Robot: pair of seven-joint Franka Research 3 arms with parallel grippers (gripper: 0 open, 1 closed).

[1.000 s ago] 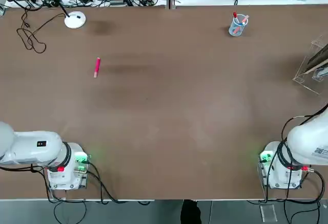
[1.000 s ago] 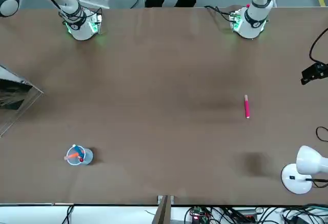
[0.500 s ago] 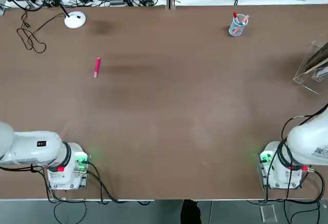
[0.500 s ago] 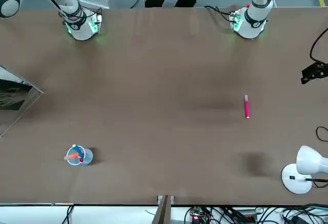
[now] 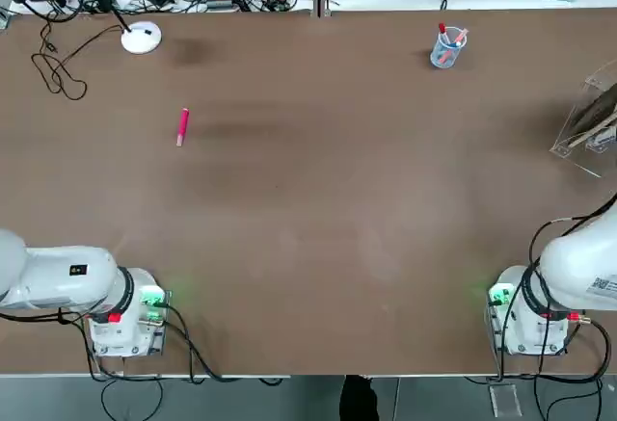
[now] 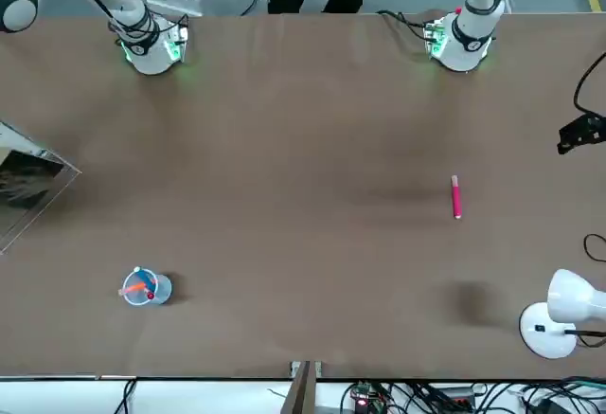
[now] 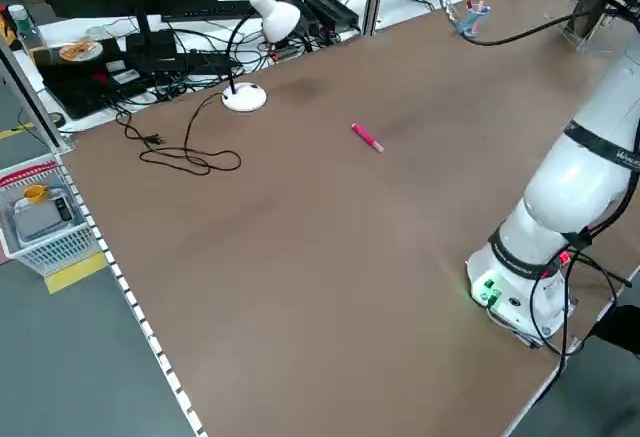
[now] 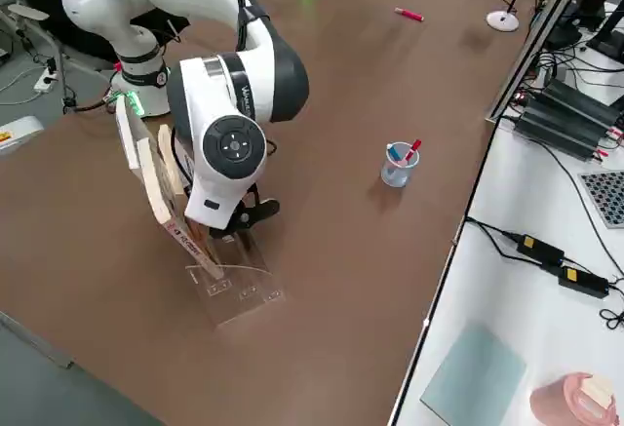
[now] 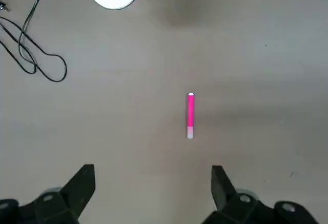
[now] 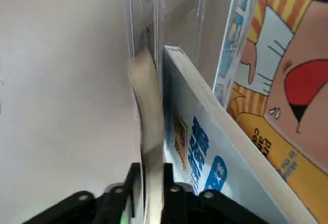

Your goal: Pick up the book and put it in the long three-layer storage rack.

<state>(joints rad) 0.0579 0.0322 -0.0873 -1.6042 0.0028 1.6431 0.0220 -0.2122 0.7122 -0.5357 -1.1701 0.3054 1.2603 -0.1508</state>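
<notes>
The open left claw (image 9: 154, 179) is parked near the desk's (image 5: 318, 248) left side, behind a pink marker (image 5: 183, 126). At the right, the book (image 10: 151, 142) is put in the clear rack (image 8: 234, 285), inside the slightly opened right claw (image 10: 151, 175), likely for letting go. Its side is crowded by a pale book (image 10: 205, 147).

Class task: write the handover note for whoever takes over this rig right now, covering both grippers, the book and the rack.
Left gripper: open, idle over the table's left side.
Right gripper: at the clear rack on the right side, around the book; whether it grips is unclear.
Done: book picked up, its far end apparently inside the rack's outer slot, beside other books.
Left: check it is seated, release, withdraw.
</notes>
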